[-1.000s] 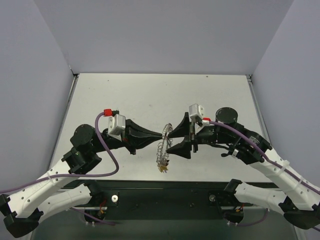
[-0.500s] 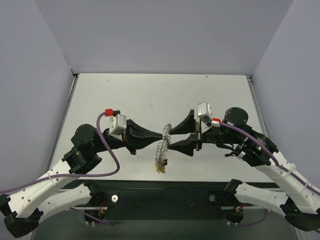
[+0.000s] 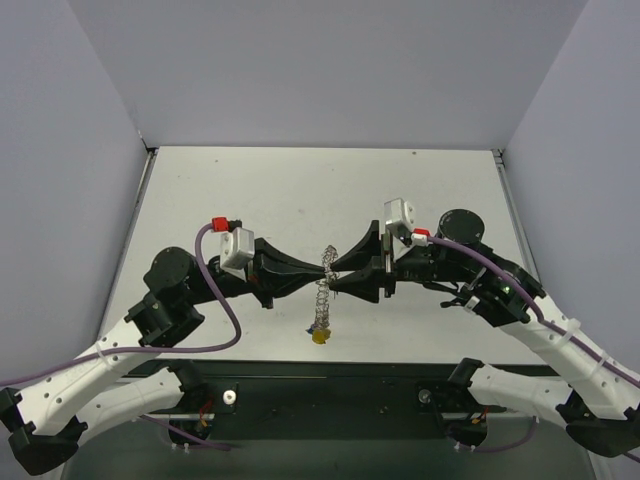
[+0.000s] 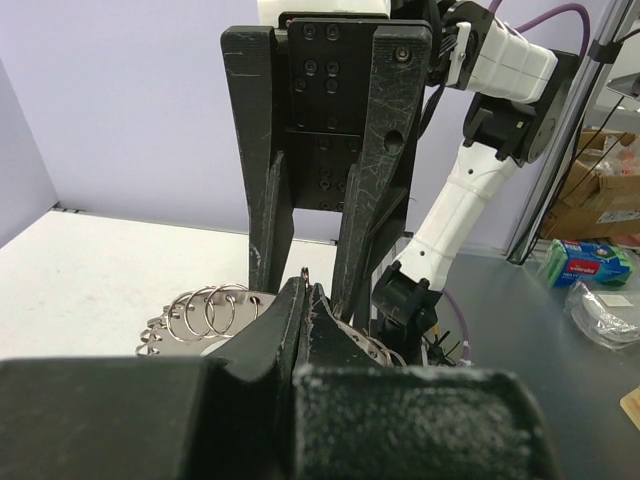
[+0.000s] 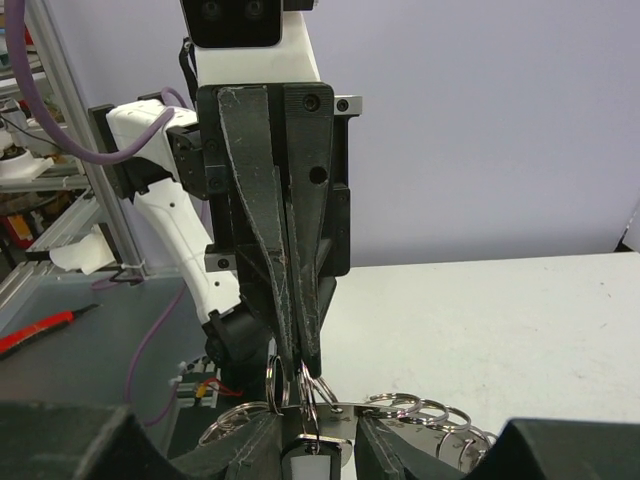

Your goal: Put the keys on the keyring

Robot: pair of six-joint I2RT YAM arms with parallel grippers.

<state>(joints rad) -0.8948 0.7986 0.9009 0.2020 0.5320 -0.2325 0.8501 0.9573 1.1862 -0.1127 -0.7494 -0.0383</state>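
Observation:
The keyring (image 3: 320, 300), a silvery coil of small rings, hangs above the table between the two arms. A yellow key (image 3: 318, 336) dangles at its lower end. My left gripper (image 3: 325, 268) is shut on the ring's top; the left wrist view shows the closed tips (image 4: 303, 290) with ring loops (image 4: 205, 310) beside them. My right gripper (image 3: 334, 276) faces it, jaws a little apart on either side of the ring. In the right wrist view its fingers (image 5: 250, 445) flank the ring loops (image 5: 420, 410) and a black-framed tag (image 5: 305, 468). A blue key is visible beside the yellow one.
The pale table (image 3: 300, 190) stretches behind the grippers, with grey walls on three sides. A dark rail (image 3: 330, 385) runs along the near edge by the arm bases.
My right gripper's jaws have narrowed from wide open and come in around the keyring's top. The ring now hangs straighter. The left gripper has held still.

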